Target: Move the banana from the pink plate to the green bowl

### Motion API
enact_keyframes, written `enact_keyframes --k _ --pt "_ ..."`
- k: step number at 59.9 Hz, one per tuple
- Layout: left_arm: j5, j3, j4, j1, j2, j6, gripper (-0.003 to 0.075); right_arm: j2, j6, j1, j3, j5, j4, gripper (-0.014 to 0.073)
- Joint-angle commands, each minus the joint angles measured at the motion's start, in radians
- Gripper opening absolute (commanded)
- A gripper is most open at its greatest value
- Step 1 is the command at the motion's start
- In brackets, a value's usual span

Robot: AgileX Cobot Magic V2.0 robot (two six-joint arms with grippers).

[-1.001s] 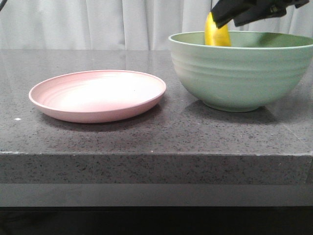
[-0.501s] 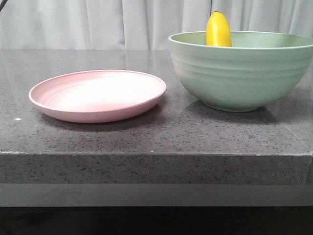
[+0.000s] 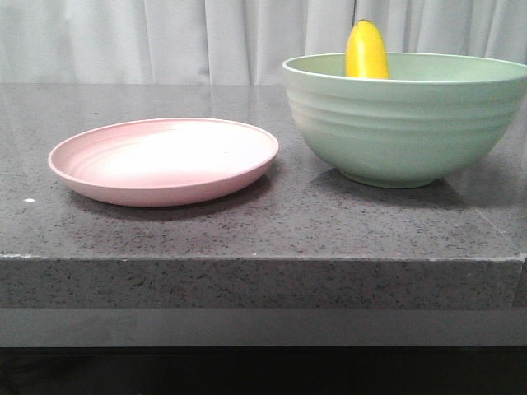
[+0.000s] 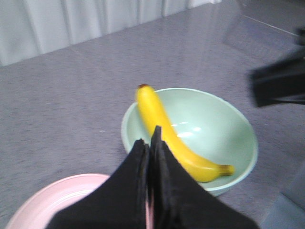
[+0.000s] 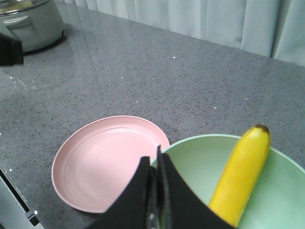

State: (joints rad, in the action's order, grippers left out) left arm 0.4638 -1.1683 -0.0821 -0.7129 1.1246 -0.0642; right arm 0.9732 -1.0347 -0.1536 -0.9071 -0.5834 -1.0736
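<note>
The banana (image 3: 366,51) lies inside the green bowl (image 3: 403,123), leaning on its wall with one end above the rim. It also shows in the left wrist view (image 4: 176,138) and the right wrist view (image 5: 240,176). The pink plate (image 3: 165,159) stands bare to the left of the bowl. My left gripper (image 4: 150,143) is shut and holds nothing, high above the plate and bowl. My right gripper (image 5: 155,164) is shut and holds nothing, high above the bowl's rim. Neither gripper shows in the front view.
A metal pot (image 5: 28,21) stands far off on the grey stone counter (image 3: 263,222). A dark arm part (image 4: 281,83) shows beyond the bowl in the left wrist view. White curtains hang behind the counter.
The right gripper, over the bowl at the banana's top two seconds ago, has let go and risen out of the front view. The banana stays leaning in the bowl.
</note>
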Motion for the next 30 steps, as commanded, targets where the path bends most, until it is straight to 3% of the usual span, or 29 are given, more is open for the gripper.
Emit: enact_keyframes --k 1,15,30 --pt "-0.089 0.057 0.021 0.031 -0.113 0.011 -0.0020 -0.134 -0.022 0.000 0.068 0.082 -0.046 -0.0060" --pt "-0.210 0.383 0.017 0.044 -0.412 0.011 -0.0020 -0.418 -0.022 0.000 0.280 0.126 -0.052 -0.0060" --pt "-0.218 0.635 -0.040 0.044 -0.707 0.011 -0.0020 -0.647 -0.021 0.000 0.438 0.127 -0.054 -0.0060"
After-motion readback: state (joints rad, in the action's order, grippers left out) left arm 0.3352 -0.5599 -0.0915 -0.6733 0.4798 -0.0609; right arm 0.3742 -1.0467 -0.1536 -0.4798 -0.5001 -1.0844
